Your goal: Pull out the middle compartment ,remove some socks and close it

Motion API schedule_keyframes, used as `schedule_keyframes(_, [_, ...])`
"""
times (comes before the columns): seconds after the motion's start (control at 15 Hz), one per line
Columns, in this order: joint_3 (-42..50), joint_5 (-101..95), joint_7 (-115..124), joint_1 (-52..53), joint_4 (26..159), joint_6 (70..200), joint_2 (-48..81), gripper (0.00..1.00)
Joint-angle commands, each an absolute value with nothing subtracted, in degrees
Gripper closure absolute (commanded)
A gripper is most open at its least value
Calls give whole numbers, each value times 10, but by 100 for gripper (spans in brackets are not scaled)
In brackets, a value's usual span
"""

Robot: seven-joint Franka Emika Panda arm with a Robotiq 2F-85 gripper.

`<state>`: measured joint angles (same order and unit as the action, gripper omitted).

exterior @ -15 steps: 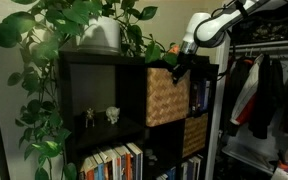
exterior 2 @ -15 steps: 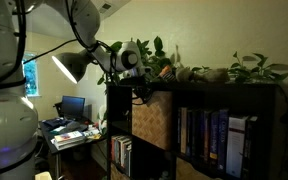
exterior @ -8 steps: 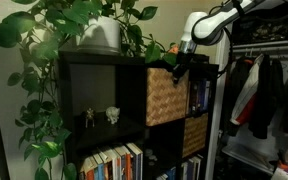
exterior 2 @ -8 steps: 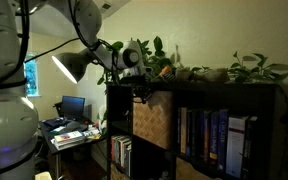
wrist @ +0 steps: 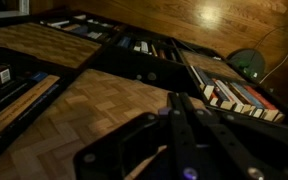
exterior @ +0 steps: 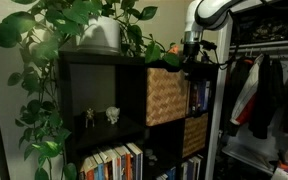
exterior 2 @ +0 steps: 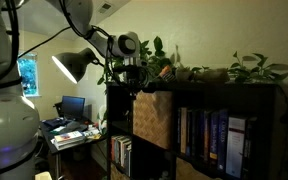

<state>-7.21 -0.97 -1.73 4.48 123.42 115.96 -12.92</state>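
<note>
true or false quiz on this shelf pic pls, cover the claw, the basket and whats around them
1. The claw sits higher than the tan wicker basket. True.
2. The claw is spread wide open. False: it is shut, and no socks show in it.
3. A leafy plant stands on top of the black shelf. True.
4. The cell beside the basket holds stacked plates. False: it holds two small figurines.

Middle compartment (exterior: 167,97): tan woven wicker cube basket, upright, protruding partway forward from black shelf cell.
</note>
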Motion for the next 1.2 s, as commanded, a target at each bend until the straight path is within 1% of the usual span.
schedule_keyframes(0.0, [-63, 15, -45, 58, 1224, 1093, -157, 64])
schedule_keyframes(0.47, [-70, 16, -59, 71, 1190, 1031, -161, 18])
schedule_keyframes(0.67, [-70, 27, -57, 76, 1180, 1027, -158, 1])
schedule_keyframes(0.8, [-70, 39, -55, 79, 1169, 1033, -154, 0])
schedule_keyframes(0.87, [-73, 21, -47, 75, 1182, 1048, -151, 5])
schedule_keyframes(0.93, [-73, 25, -47, 76, 1179, 1048, -151, 0])
schedule_keyframes(1.13, [-73, 27, -47, 76, 1176, 1048, -150, 0])
